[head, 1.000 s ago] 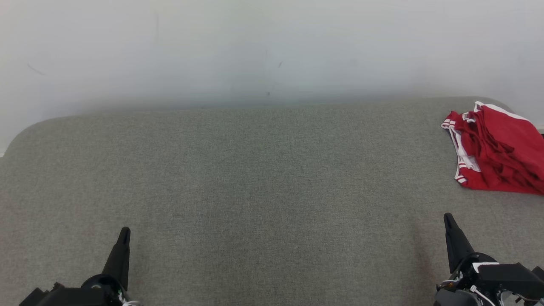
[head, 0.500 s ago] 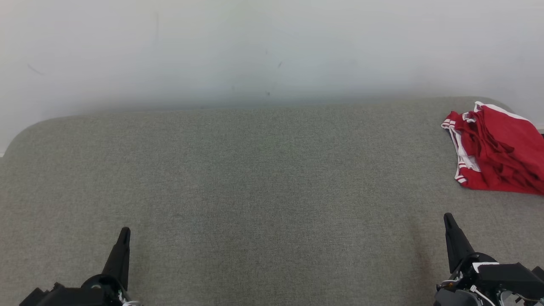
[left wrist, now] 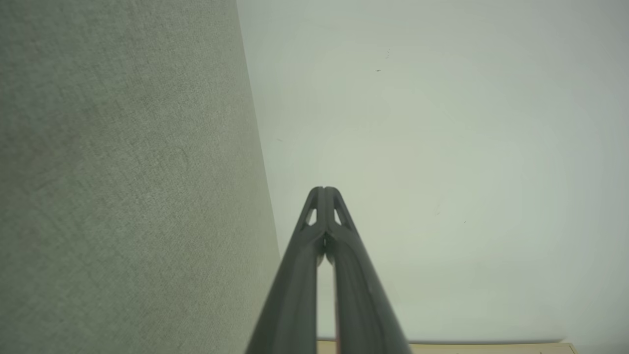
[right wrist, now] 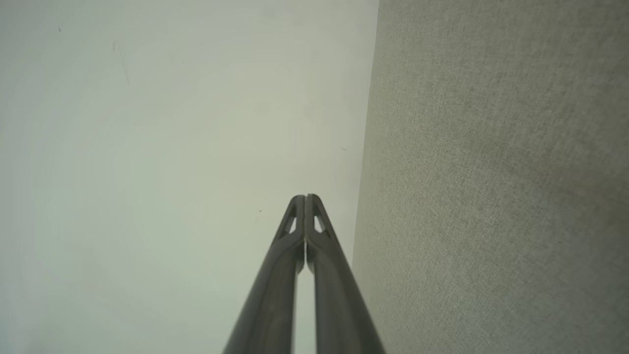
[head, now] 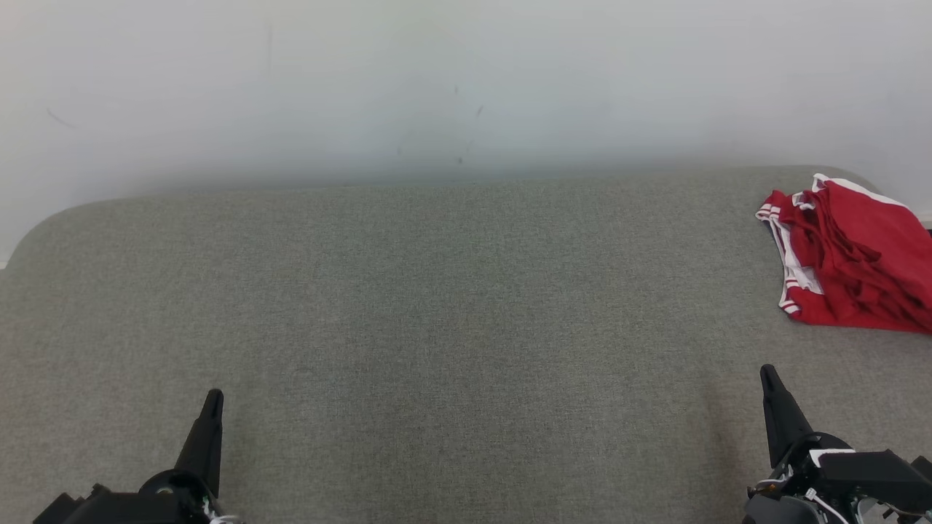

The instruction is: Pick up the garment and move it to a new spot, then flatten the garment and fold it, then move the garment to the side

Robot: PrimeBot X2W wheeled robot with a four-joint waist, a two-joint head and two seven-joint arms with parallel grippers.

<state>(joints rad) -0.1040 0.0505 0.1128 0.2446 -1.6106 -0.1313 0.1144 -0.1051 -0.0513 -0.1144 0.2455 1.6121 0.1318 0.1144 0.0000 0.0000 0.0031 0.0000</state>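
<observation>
One red garment, trimmed in white stripes, is seen lying bunched in loose folds at the far right corner of a grey fabric-covered bench, with its right side cut off by the edge of the head view. Two grippers are counted, each made of two long dark fingers. The left gripper is held low over the near left part of the bench, its tip pointed toward the far edge and leaned slightly to the right. The right gripper is held over the near right part, its tip leaned slightly to the left, with its dark housing and a white cable shown behind it at the near edge. The garment is touched by neither gripper: it is placed well apart from the left one and nearer to the right one, beyond that tip and to its right. Both pincers are shown closed and empty, the two fingers in each wrist view being pressed together at the tips, with a thin slit left lower down. Both wrists are shown rolled onto their sides, so that the bench is seen running up one side of each wrist view while the pale wall behind the far edge is faced by the fingertips. Neither gripper is resting on the fabric.
</observation>
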